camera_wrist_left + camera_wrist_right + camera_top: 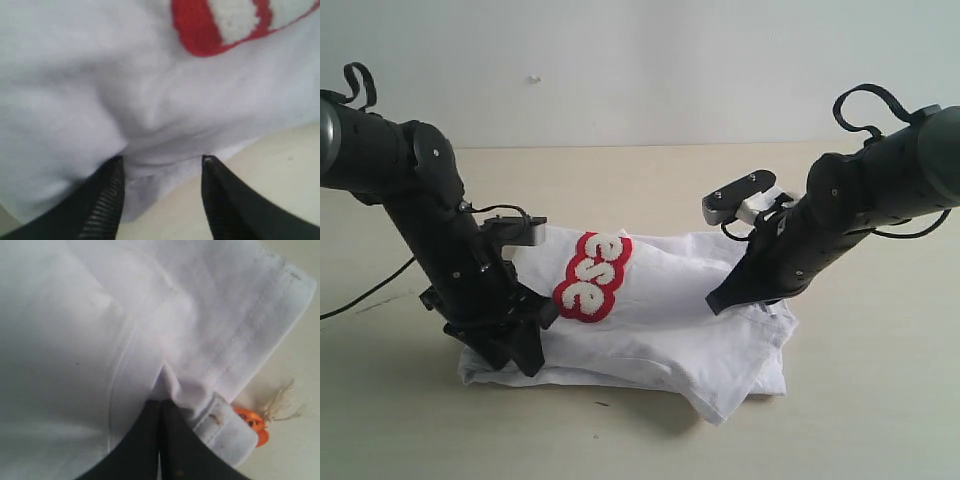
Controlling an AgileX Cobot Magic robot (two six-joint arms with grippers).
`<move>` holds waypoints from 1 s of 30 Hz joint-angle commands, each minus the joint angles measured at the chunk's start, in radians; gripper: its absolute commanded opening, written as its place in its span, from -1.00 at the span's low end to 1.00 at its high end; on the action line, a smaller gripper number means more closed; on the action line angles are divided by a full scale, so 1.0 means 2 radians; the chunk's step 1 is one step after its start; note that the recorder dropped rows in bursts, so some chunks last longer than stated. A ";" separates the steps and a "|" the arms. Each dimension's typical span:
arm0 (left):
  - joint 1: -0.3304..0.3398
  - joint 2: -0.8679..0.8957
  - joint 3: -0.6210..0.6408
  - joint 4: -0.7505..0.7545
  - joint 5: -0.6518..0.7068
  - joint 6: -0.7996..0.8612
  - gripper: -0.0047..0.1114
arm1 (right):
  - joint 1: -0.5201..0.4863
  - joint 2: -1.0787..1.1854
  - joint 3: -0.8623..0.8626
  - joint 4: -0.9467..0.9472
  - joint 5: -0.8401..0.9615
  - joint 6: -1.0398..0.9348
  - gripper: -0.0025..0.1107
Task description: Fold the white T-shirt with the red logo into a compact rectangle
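The white T-shirt lies partly folded in a bunched heap on the table, with the red logo turned up on its left part. My left gripper is down at the shirt's left front edge. In the left wrist view it is open, straddling a fold of the shirt below the logo. My right gripper presses on the shirt's right side. In the right wrist view it is shut on nothing, its tips against the cloth beside a stitched hem, near the orange tag.
The shirt rests on a beige table with a pale wall behind. A black cable trails off at the far left. The right arm's wrist camera mount sticks out above the shirt.
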 commanded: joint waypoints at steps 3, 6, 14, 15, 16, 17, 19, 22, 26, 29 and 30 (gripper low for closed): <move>0.006 0.010 0.006 -0.001 0.016 0.024 -0.07 | 0.000 0.010 -0.003 -0.002 -0.015 0.001 -0.96; 0.006 0.010 0.006 -0.001 0.034 0.024 -0.07 | 0.000 0.016 -0.003 0.000 -0.027 0.001 -0.96; 0.006 0.006 0.005 0.006 0.046 0.030 -0.07 | 0.000 0.026 -0.008 0.000 -0.051 0.002 -0.96; 0.009 -0.001 0.005 0.010 0.037 0.033 -0.07 | 0.000 0.022 -0.008 0.000 -0.052 0.002 -0.96; 0.011 -0.008 0.005 0.008 0.030 0.033 -0.07 | 0.000 0.017 -0.008 0.000 -0.052 0.002 -0.96; 0.012 -0.016 0.005 0.005 0.024 0.036 -0.07 | 0.000 0.010 -0.008 0.000 -0.052 0.002 -0.96; 0.019 -0.034 0.005 -0.002 0.015 0.037 -0.07 | 0.000 -0.003 -0.008 -0.002 -0.052 0.002 -0.96; 0.034 -0.072 0.005 -0.003 0.013 0.037 -0.07 | 0.000 -0.034 -0.008 -0.002 -0.047 0.002 -0.96; 0.054 -0.118 0.005 -0.004 0.012 0.033 -0.07 | 0.000 -0.084 -0.008 -0.006 -0.015 0.002 -0.96; 0.072 -0.188 0.005 -0.007 0.008 0.016 -0.16 | 0.000 -0.145 -0.008 -0.005 0.031 0.002 -0.96; 0.077 -0.220 0.008 -0.008 -0.002 0.016 -0.32 | 0.000 -0.175 0.001 -0.005 0.037 0.002 -0.96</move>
